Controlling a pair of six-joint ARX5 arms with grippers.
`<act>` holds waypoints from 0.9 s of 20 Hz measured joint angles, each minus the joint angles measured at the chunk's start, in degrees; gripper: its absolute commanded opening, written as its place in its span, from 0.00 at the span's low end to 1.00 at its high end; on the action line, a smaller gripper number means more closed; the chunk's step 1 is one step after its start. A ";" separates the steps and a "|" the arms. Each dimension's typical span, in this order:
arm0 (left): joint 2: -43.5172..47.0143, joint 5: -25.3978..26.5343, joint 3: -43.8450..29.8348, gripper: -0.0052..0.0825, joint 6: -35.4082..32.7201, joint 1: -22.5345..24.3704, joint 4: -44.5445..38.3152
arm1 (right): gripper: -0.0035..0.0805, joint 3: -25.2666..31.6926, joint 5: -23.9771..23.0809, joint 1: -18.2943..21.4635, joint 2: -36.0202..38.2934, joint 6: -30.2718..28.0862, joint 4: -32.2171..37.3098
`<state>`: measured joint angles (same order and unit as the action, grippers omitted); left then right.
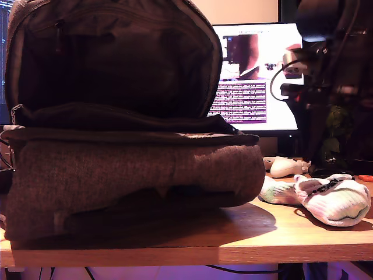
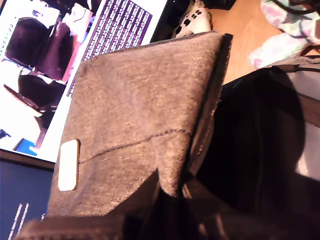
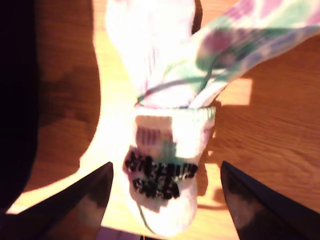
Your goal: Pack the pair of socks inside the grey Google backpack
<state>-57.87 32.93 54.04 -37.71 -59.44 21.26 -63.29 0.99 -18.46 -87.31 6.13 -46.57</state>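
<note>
So the big grey-brown woven-fabric backpack (image 1: 134,169) is lying flat on the light wooden worktop (image 1: 262,233). Its main flap stands straight up, so you look right into the dark lining. The pair of white knit socks with the black dotted print and faint green trim (image 1: 326,198) isn't in it; it sits on the worktop just beside the backpack, on the exterior view's right, with one loose sock end reaching toward the backpack's side. My second pincer (image 3: 166,167) is spread wide right over the socks, one dark finger on either side of the bundle and neither touching it as far as I can see. A dark arm (image 1: 326,58) hangs above the socks in the exterior view. My first pincer (image 2: 172,215) is only a dark blur close to the camera at the edge of the backpack's flap, so I can't tell if it's wide, narrow or gripping fabric. That view also catches the small white rectangular logo patch (image 2: 68,164) on the flap's outside. Behind the backpack there's a lit monitor (image 1: 256,87), and a glossy white controller (image 1: 285,167) sits behind the socks.
</note>
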 measured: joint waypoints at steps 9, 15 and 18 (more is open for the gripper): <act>0.00 -0.35 0.00 0.03 0.00 0.20 0.04 | 0.78 -0.02 -0.07 0.02 -10.36 -0.07 4.13; 0.00 -0.35 0.00 0.03 0.00 0.20 0.04 | 0.34 -0.02 1.25 0.11 -10.64 0.00 4.31; 0.00 -0.35 0.00 0.03 0.00 0.20 0.04 | 0.02 -0.02 1.49 0.11 -10.64 0.24 4.48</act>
<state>-57.87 32.58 54.04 -37.71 -59.24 21.30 -63.31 2.48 -18.35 -97.95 6.37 -42.09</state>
